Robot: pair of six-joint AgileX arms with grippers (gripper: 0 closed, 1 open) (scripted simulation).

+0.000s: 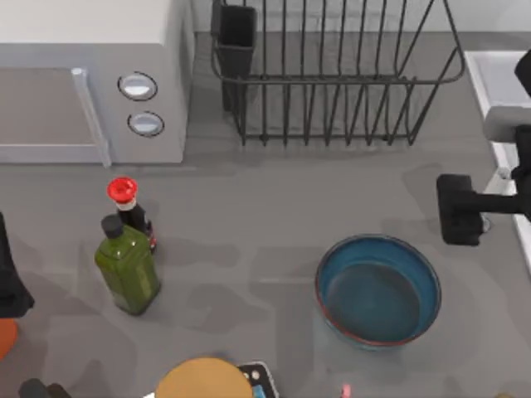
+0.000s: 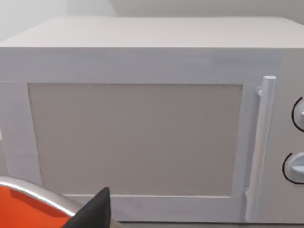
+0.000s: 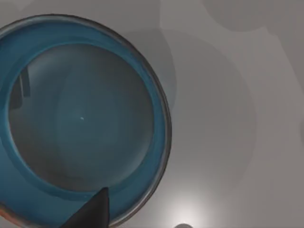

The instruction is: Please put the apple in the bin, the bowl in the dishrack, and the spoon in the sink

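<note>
We hover our right gripper (image 1: 459, 209), finger spread hidden, beside the stiff, glossy bowl (image 1: 377, 288); its thin rim suits pinching.

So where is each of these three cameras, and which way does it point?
Top view: overhead, looking down on the grey table; right hand beside the round blue glazed bowl.
Left wrist view: faces the white microwave; dark fingertip.
Right wrist view: looks down into the bowl; dark fingertip.
Shared: bowl, microwave.
</note>
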